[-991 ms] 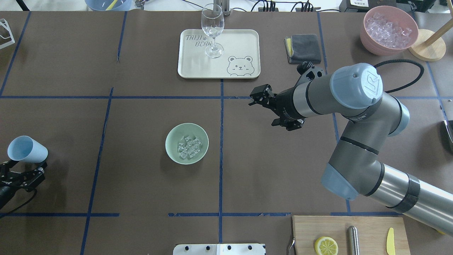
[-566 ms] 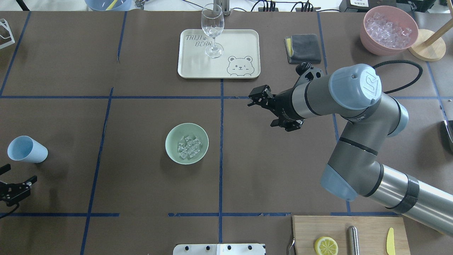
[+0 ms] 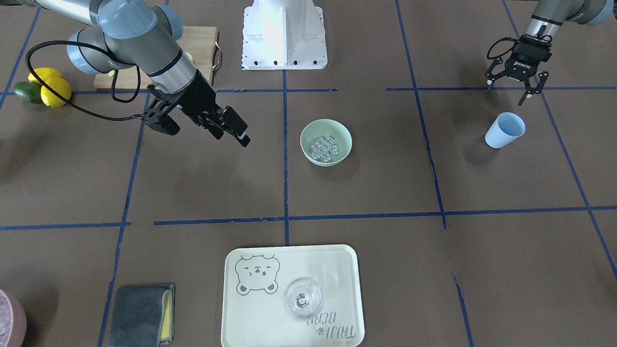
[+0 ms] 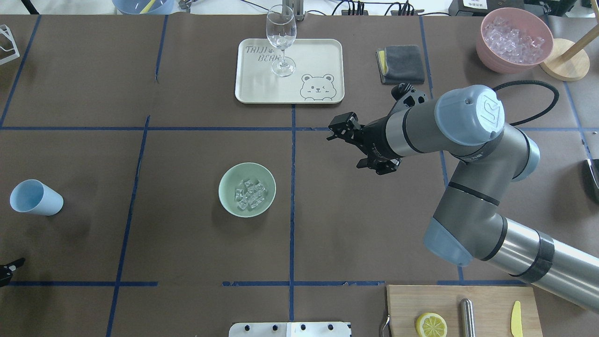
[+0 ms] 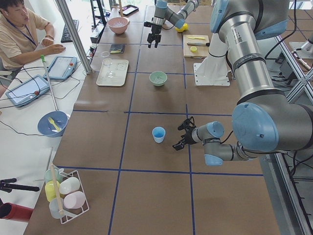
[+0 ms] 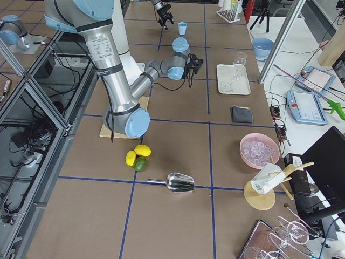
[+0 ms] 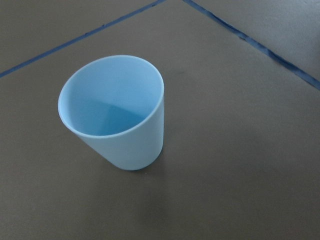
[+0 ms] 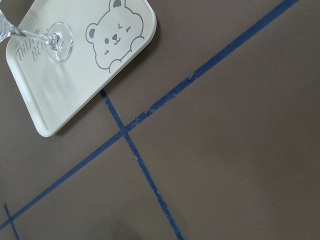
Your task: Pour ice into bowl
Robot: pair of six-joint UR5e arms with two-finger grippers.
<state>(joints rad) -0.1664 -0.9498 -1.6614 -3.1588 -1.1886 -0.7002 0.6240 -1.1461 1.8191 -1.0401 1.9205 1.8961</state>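
The mint-green bowl (image 4: 231, 177) (image 3: 340, 132) stands near the table's middle with a handful of clear ice cubes (image 4: 250, 193) (image 3: 324, 147) in it. The empty blue cup (image 4: 35, 198) (image 3: 504, 130) (image 7: 112, 112) stands upright at the far left. My left gripper (image 3: 511, 94) is open and empty, above the table on the robot's side of the cup and apart from it. Only one of its fingertips (image 4: 10, 270) shows in the overhead view. My right gripper (image 4: 333, 132) (image 3: 236, 137) hovers to the right of the bowl, open and empty.
A cream bear tray (image 4: 318, 56) with a wine glass (image 4: 281, 40) sits at the back. A grey cloth (image 4: 400, 63) and a pink bowl of ice (image 4: 486, 51) are at the back right. A cutting board (image 4: 486, 299) with half a lemon (image 4: 431, 324) is at the front right.
My left gripper has drawn back from the blue cup toward the robot, nearly out of the overhead view. The cup stays standing. My right arm has barely moved.
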